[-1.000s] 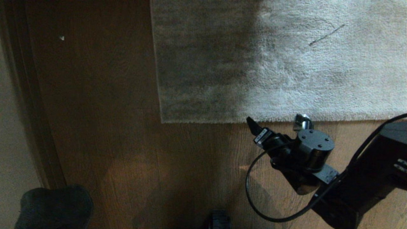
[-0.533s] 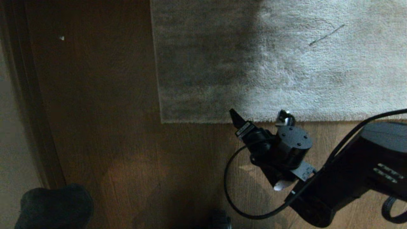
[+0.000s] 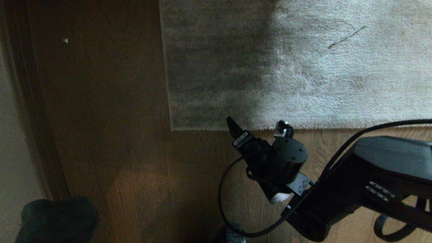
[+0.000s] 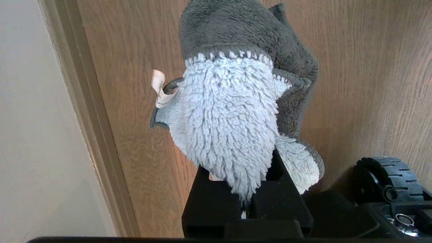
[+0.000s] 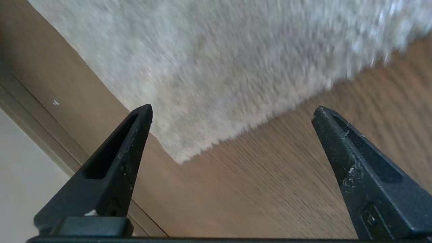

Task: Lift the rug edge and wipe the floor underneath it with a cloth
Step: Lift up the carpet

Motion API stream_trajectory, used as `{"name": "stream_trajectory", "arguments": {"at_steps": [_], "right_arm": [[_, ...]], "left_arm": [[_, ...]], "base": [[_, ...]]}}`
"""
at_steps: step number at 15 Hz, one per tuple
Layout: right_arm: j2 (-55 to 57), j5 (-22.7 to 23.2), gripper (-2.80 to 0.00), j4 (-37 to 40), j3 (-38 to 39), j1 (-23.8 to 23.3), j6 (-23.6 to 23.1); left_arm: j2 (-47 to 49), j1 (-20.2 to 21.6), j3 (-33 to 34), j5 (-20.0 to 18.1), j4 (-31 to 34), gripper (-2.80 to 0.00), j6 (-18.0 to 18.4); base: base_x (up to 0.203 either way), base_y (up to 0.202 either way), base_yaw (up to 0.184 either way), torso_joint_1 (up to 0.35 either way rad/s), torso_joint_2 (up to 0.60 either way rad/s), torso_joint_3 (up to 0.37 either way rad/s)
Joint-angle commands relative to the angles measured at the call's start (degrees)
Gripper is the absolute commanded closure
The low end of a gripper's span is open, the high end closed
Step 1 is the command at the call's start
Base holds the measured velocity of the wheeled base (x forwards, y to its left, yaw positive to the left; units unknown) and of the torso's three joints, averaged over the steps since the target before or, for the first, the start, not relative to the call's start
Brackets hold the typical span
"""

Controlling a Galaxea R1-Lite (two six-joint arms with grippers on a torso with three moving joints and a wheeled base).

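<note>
The right gripper slides left along the rug edge, closing on the corner, its jaws spread wide and empty over the floor. The rug lies flat, nothing lifted yet. The left gripper stays parked, clamped on the cloth.

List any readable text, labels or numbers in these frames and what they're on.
No text in any view can be read.
Small white sticker on the right claw: it carries print, too small to read.
White tag on the cloth held in the left claw: no legible print.
</note>
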Motion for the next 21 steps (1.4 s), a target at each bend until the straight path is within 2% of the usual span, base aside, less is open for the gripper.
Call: {"name": "stream_trajectory", "arguments": {"at_steps": [1,9,21], "right_arm": [[3.19,-0.16,-2.8,-2.74,-1.26,0.2,0.1],[6.67,-0.27,-2.8,-2.74,-6.97,-0.35,-0.44],[6.5,-0.27,-2.8,-2.74,-10.5,-5.95,-2.91]], "left_arm": [[-0.02,0.0,0.02,0.01,-0.04,0.0,0.01],[-0.02,0.0,-0.03,0.01,-0.04,0.0,0.01],[-0.02,0.0,0.02,0.01,-0.04,0.0,0.01]], "base": [[0.0,0.0,0.0,0.0,0.0,0.0],[0.0,0.0,0.0,0.0,0.0,0.0],[0.0,0.0,0.0,0.0,0.0,0.0]]}}
